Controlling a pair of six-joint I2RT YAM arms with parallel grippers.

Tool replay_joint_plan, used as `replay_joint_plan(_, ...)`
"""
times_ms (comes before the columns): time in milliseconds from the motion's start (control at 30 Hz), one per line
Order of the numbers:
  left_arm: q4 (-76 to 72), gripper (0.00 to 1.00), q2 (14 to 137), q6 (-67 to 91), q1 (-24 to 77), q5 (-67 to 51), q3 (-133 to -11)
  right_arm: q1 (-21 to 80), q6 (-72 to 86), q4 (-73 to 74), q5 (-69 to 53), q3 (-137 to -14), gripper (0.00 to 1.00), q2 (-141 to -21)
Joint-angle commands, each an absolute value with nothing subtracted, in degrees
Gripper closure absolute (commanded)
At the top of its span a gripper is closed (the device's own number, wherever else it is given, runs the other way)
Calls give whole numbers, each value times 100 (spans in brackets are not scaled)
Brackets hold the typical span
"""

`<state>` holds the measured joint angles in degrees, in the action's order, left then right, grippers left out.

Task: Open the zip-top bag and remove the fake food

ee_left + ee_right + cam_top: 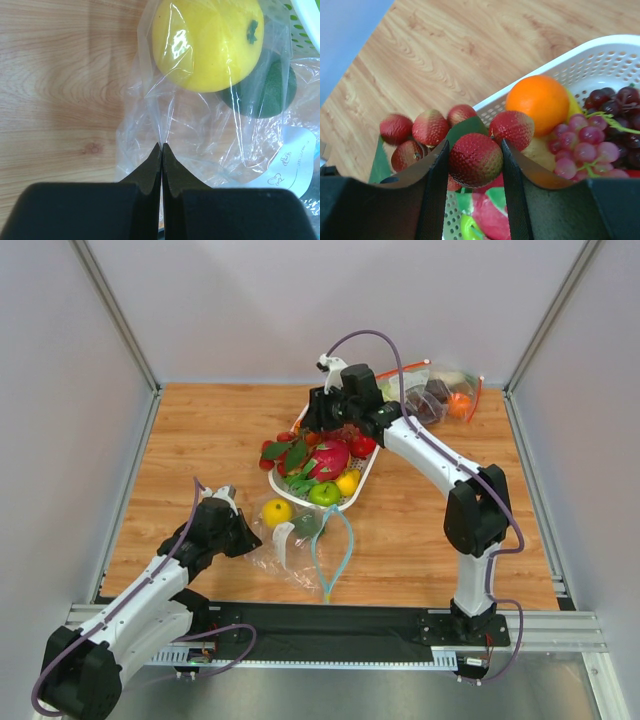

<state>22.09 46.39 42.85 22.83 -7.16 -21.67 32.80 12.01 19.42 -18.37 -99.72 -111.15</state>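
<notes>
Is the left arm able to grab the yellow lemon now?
Probably not: the round yellow plastic lemon sits inside the clear zip-top bag, and the left gripper is shut on that bag.

**Bench** (pixel 200 440): light wood-grain surface, enclosed on three sides by pale wall panels (pixel 300 300) with aluminium corner posts (pixel 118 310). A black plate (pixel 330 622) runs along the near edge.

**Basket** (pixel 364 480): white, perforated, oval, set diagonally near the bench centre. It holds a pink dragon fruit (pixel 329 458) at its middle. A green apple (pixel 323 494) sits at the near end, just beside the dragon fruit. A bunch of purple grapes (pixel 582 142) also lies inside the basket.

**Second bag** (pixel 445 390): clear, with a red-orange zip strip (pixel 402 367), at the far right corner, apart from the basket. It contains dark and orange items, too small to identify.
</notes>
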Motion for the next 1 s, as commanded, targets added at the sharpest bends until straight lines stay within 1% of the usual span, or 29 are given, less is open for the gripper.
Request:
replay_joint_plan(0,2162,100,4623,4157,2259,-712,-2162,3261,1239,1608,-1538,-10344,98,-11241)
replay_joint_plan(300,2180,100,4614,4148,2259,-694,-2145,3199,1072,1644,-1450,-10310,98,-11241)
replay_joint_plan(733,2101,100,4702,4148,2250,-747,-2136,2962,1116,1432,-1134,-9484,97,-10328)
replay_joint_plan(967,2030,100,4764,4140,2250,-817,-2136,2962,1046,1529,-1089,-9351,96,-10230)
